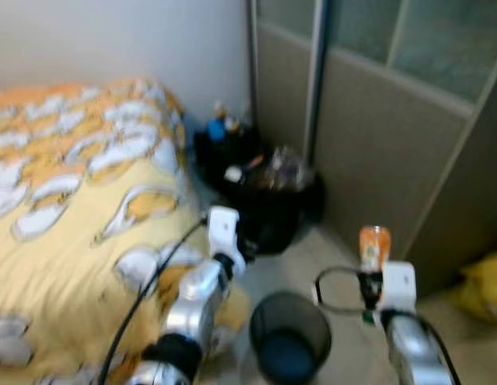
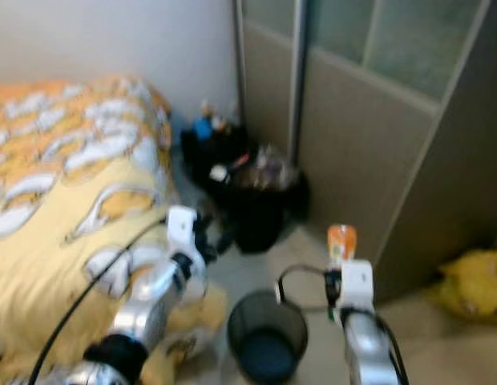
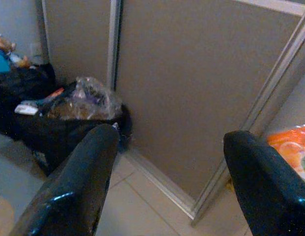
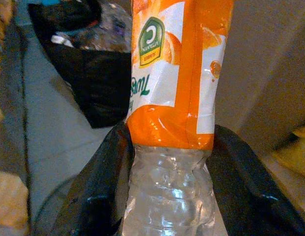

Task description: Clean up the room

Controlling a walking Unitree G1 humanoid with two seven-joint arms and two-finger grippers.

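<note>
The right gripper (image 4: 167, 162) clamps an empty orange-labelled bottle (image 1: 374, 245); the left gripper (image 3: 167, 182) gapes wide, empty. Disposal step: next, carry it toward 9 o'clock over the black mesh bin (image 1: 290, 335).

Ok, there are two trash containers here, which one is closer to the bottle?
The small round mesh bin, just beside the right gripper holding the bottle; the stuffed black trash bag sits farther off by the wall.

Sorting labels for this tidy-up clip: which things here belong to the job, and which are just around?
Job:
- orange-labelled plastic bottle, clamped in right gripper
- black mesh bin

Just around:
- bed
- full black rubbish bag
- yellow bag
- left gripper, open
</note>
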